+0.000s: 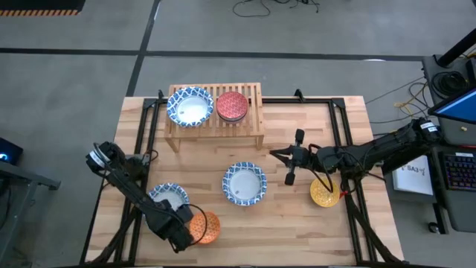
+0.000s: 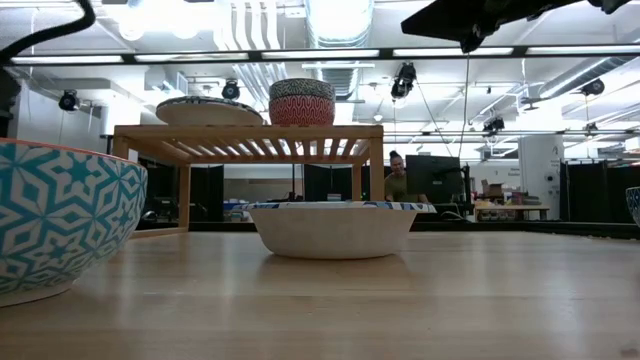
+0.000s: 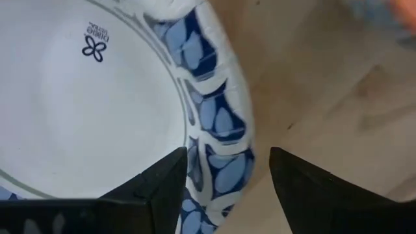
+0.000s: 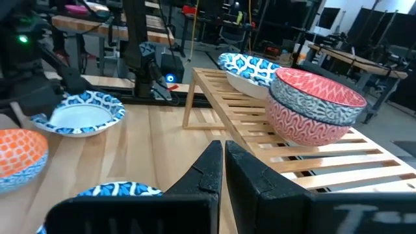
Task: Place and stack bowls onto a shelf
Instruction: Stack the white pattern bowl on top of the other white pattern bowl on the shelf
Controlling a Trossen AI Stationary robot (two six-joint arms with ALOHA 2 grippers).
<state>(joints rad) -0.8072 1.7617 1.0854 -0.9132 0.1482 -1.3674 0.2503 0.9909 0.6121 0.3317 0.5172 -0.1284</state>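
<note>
A: Which step was in hand?
B: The left gripper [image 3: 224, 188] straddled the near-left wide bowl's [image 1: 169, 196] rim, jaws open, nothing clamped yet.
A: Next?
B: Probably close, lift, carry to the shelf [image 1: 253, 126]. The right gripper [image 1: 288, 165] waited shut, empty.

The setting was a robotics lab or workshop. Exposed ceiling ducts [image 2: 335, 20] and strip lights [image 2: 330, 52] ran across the top of the low view; workbenches [image 4: 354, 62] stood at upper right, cables [image 1: 271, 7] lay on the grey floor [image 1: 74, 74], and a person [image 2: 397, 178] sat at a monitor [image 2: 438, 178].
</note>
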